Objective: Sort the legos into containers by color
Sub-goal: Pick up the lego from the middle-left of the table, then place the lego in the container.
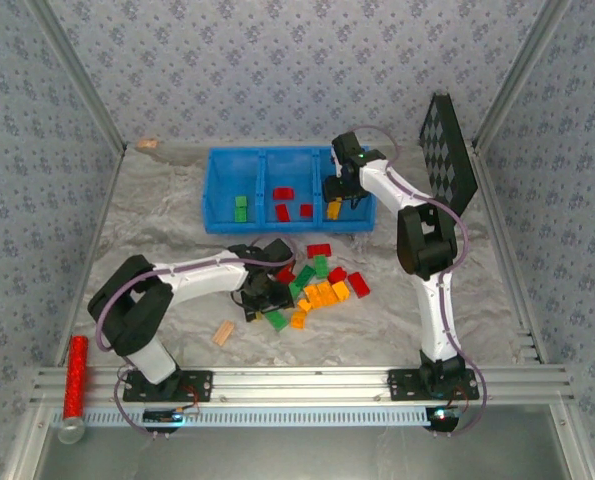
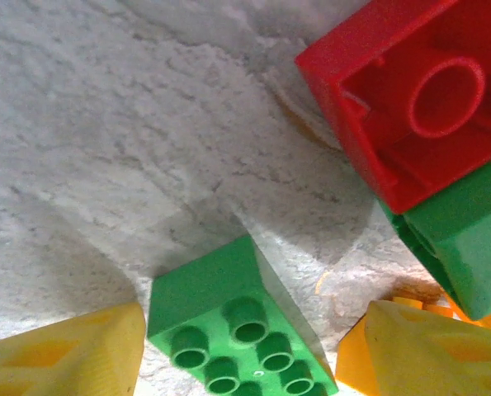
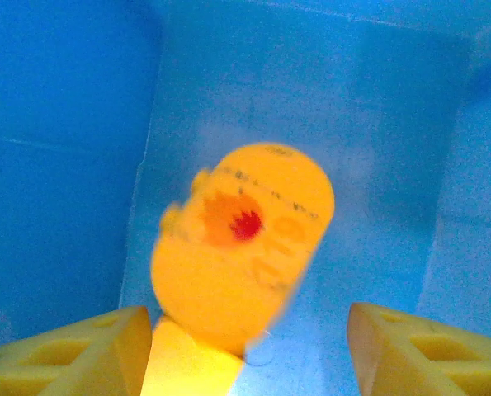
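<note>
My overhead camera sits high at the near edge, tilted down across the whole table (image 1: 157,220) from afar. The left wrist camera looks down, very close, on part of the brick pile (image 1: 322,290) that overhead also shows. The right wrist camera faces down inside the blue bin's right compartment (image 3: 311,99), likewise visible overhead.

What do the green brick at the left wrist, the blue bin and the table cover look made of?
Green brick: moulded plastic, smooth, slightly glossy, crisp studs.
Blue bin: likely rigid plastic, uniform colour, thin straight walls.
Table cover: flat grey-and-white marbled sheet, perhaps vinyl.
</note>
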{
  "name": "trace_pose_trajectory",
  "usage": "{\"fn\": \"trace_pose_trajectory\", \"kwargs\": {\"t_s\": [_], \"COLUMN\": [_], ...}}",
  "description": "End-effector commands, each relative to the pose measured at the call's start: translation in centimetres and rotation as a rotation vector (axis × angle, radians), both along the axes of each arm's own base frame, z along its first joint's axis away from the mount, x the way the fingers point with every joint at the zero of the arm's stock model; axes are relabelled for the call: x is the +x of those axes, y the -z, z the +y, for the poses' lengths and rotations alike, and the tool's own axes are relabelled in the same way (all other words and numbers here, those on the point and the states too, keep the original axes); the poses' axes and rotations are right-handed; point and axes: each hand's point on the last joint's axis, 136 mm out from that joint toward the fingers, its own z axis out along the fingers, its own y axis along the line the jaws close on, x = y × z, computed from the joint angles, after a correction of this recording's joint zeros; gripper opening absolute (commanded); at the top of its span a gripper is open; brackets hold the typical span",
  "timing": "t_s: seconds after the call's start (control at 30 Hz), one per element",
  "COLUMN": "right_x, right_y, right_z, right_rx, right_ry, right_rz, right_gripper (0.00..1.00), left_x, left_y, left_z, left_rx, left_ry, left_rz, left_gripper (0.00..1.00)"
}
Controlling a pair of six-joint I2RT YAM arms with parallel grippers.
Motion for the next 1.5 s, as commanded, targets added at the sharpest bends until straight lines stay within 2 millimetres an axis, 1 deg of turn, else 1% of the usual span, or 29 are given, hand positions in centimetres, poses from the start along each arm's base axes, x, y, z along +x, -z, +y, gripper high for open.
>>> {"fn": "trace_pose_trajectory", "kwargs": {"t_s": [0.0,0.1,0.2,0.3,0.37,0.5,0.63,0.7,0.73,0.77,0.8,0.87,0.9,0.93,1.03,1.07,1.13,1.33,1.47], "right_x": [0.1,0.2,0.2,-0.4,-1.1,-3.0,-5.2,-6.7,-7.6,-8.6,-9.5,-11.4,-12.6,-13.4,-16.0,-17.1,-18.6,-21.7,-23.1], "right_y": [-1.8,-3.5,-5.8,-8.3,-9.8,-11.2,-11.8,-11.5,-11.3,-10.9,-10.6,-10.1,-9.2,-9.2,-7.5,-6.2,-4.6,-0.3,0.9], "right_z": [-0.1,0.1,0.1,0.1,-0.4,-1.5,-3.1,-3.7,-4.0,-4.3,-4.5,-5.0,-5.2,-5.4,-5.8,-6.1,-6.1,-5.5,-5.0], "right_rx": [0.025,0.044,0.06,0.074,0.074,0.063,0.045,0.045,0.047,0.05,0.052,0.064,0.067,0.08,0.106,0.107,0.127,0.148,0.128], "right_ry": [-0.007,-0.014,-0.013,-0.018,-0.013,-0.001,0.014,0.026,0.027,0.031,0.034,0.047,0.05,0.058,0.091,0.105,0.115,0.123,0.115], "right_rz": [-0.031,-0.066,-0.107,-0.144,-0.164,-0.162,-0.163,-0.15,-0.141,-0.129,-0.118,-0.1,-0.078,-0.078,-0.042,-0.013,0.017,0.081,0.104], "right_gripper": [0.66,0.66,0.65,0.65,0.65,0.65,0.65,0.65,0.65,0.65,0.65,0.66,0.66,0.67,0.67,0.67,0.67,0.67,0.68], "left_x": [0.2,0.2,0.1,-0.1,-0.4,-0.6,-0.2,0.4,1.0,1.1,1.6,3.0,3.6,4.4,7.1,8.2,10.3,17.1,21.4], "left_y": [-0.6,-0.4,-0.1,0.3,0.6,0.8,0.2,-0.5,-1.2,-1.6,-2.3,-3.8,-4.5,-5.4,-7.9,-8.8,-10.2,-14.5,-16.4], "left_z": [-1.1,-1.2,-1.3,-1.5,-1.6,-1.5,-1.5,-1.5,-1.6,-1.0,-0.7,0.2,0.7,1.2,2.9,3.4,4.5,7.5,9.0], "left_rx": [-0.025,-0.023,-0.02,-0.019,-0.02,-0.021,-0.026,-0.039,-0.055,-0.042,-0.044,-0.044,-0.039,-0.037,-0.027,-0.025,-0.018,-0.006,0.02], "left_ry": [-0.005,-0.008,-0.005,-0.001,0.002,0.014,0.022,0.02,0.017,0.016,0.012,0.006,0.004,0.002,-0.016,-0.021,-0.037,-0.085,-0.101], "left_rz": [0.002,0.005,0.015,0.031,0.047,0.062,0.052,0.038,0.021,0.021,0.006,-0.034,-0.05,-0.074,-0.149,-0.179,-0.233,-0.387,-0.456], "left_gripper": [0.68,0.65,0.58,0.49,0.43,0.31,0.26,0.24,0.23,0.23,0.22,0.22,0.22,0.22,0.22,0.22,0.22,0.22,0.22]}}
